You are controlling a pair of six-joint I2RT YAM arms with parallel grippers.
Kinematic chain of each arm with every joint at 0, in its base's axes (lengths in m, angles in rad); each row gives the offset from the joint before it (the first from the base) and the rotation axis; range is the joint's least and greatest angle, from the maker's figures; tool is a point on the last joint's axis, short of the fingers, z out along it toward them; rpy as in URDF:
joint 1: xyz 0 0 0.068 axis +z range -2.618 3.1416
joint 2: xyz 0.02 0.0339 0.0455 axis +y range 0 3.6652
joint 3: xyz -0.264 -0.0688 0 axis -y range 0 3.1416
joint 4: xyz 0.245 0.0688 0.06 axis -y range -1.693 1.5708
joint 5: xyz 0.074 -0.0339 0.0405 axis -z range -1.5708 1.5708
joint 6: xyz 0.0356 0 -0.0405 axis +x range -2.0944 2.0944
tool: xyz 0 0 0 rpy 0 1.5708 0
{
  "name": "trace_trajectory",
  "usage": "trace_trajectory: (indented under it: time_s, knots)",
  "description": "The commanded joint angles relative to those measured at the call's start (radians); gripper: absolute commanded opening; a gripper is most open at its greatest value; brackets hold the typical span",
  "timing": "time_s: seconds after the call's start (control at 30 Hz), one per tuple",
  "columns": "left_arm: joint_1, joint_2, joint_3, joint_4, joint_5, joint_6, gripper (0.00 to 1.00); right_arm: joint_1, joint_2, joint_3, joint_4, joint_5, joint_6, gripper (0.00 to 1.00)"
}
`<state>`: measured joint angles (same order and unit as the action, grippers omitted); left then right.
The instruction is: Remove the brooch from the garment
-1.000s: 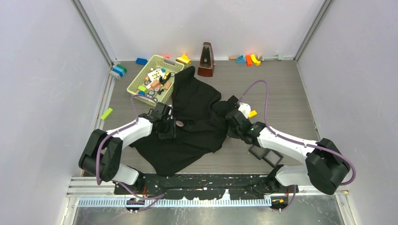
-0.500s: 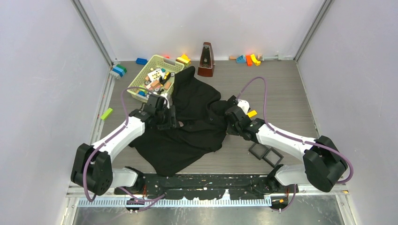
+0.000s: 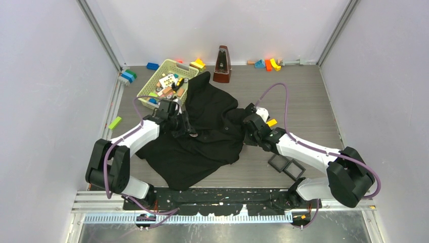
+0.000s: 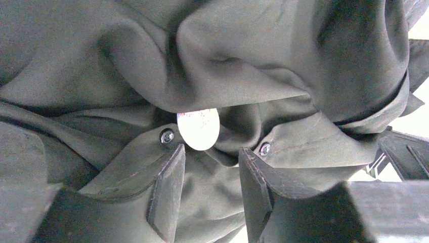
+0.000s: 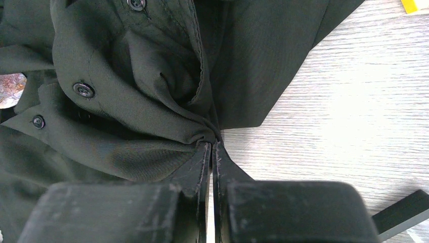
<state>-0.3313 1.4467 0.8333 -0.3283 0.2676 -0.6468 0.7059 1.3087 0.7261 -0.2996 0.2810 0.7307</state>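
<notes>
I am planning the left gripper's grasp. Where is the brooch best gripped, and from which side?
Probably its lower rounded half, pinched across the two side edges. That half of the brooch lies bare, while a fold of the garment covers its top. The open left gripper faces it from below in the left wrist view, so approach from there.
</notes>
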Motion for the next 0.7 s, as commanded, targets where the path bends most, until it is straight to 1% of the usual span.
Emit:
trace_trajectory:
  time_s: [0.0,0.4,0.5,0.53,0.57,0.6,0.63,0.67]
  knots:
    - [0.028,0.024,0.002,0.067,0.041,-0.007,0.45,-0.006,-0.032,0.001,0.045,0.0,-0.002,0.01]
    - [0.047,0.093,-0.01,0.111,0.061,-0.021,0.45,-0.017,-0.037,-0.017,0.062,-0.029,-0.002,0.01]
    - [0.05,0.125,-0.011,0.141,0.073,-0.03,0.43,-0.018,-0.042,-0.023,0.07,-0.033,-0.003,0.01]
    - [0.051,0.138,-0.01,0.147,0.076,-0.032,0.41,-0.02,-0.042,-0.026,0.072,-0.036,-0.004,0.01]
    - [0.053,0.143,-0.01,0.155,0.081,-0.033,0.34,-0.021,-0.044,-0.026,0.075,-0.036,-0.005,0.01]
    - [0.055,0.143,-0.012,0.164,0.083,-0.031,0.26,-0.022,-0.045,-0.028,0.076,-0.037,-0.006,0.01]
    - [0.055,0.139,-0.015,0.171,0.078,-0.026,0.14,-0.024,-0.046,-0.03,0.077,-0.039,-0.008,0.01]
    - [0.055,0.128,-0.018,0.174,0.066,-0.023,0.09,-0.025,-0.045,-0.031,0.077,-0.041,-0.009,0.01]
